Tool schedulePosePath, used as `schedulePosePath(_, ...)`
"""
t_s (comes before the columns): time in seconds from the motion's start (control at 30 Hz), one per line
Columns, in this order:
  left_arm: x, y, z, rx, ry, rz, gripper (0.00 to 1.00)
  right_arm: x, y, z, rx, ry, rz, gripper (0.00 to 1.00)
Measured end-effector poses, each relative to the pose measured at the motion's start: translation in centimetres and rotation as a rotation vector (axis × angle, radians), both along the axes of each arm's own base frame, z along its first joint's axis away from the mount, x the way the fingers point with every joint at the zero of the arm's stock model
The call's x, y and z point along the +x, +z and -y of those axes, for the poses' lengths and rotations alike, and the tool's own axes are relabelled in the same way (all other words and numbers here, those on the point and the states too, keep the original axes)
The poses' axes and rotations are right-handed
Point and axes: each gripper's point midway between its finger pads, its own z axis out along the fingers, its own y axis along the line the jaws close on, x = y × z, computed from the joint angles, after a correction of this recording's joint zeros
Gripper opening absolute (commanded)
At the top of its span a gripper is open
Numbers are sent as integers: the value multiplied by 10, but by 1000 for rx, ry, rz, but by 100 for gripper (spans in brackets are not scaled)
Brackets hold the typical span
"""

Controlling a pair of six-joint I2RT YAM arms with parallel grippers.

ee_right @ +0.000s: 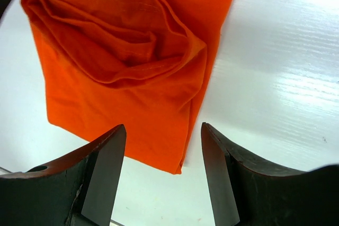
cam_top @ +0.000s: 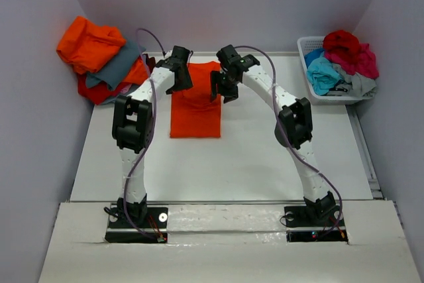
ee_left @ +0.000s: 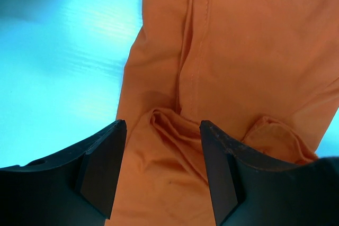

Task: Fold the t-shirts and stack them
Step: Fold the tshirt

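left gripper [cam_top: 180, 87] and right gripper [cam_top: 222, 94]: jaws apart, empty, over far end of orange shirt [cam_top: 195, 118]. shirt flat on table [cam_top: 265, 157], narrow strip, bunched under the grippers.

A white desk [cam_top: 265, 157] with a soft sheen stands closed in by plain pale lilac-grey walls [cam_top: 232, 4] at the back and on both sides, a white board [cam_top: 225, 256] lying across its near edge, all under even, diffuse light.
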Motion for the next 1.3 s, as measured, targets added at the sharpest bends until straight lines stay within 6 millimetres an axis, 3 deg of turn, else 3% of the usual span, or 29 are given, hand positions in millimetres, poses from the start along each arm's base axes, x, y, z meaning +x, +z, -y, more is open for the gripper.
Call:
schedulePosePath(0.13, -20, -1, -3, -2, -11, -40, 69, 1, 6, -4, 21, 10, 6, 64)
schedulePosePath(0.3, -47, 3, -4, -26, -33, -88, 69, -4, -3, -9, 41, 26, -32, 60)
schedulePosePath(0.47, -63, 8, 6, -58, -70, -120, 68, -8, -22, -12, 44, 40, -80, 56)
schedulePosePath(0.63, -79, 1, 22, -76, -120, -174, 68, -9, -56, -15, 28, 45, -138, 55)
schedulePosePath(0.73, -83, -6, 27, -80, -138, -200, 68, -10, -66, -16, 25, 45, -159, 55)
schedulePosePath(1.07, -78, -52, 34, -57, -157, -318, 67, 10, -59, -10, 62, 20, -132, 62)
schedulePosePath(1.3, -46, -54, 43, -49, -155, -298, 68, 15, -61, -2, 66, 10, -134, 64)
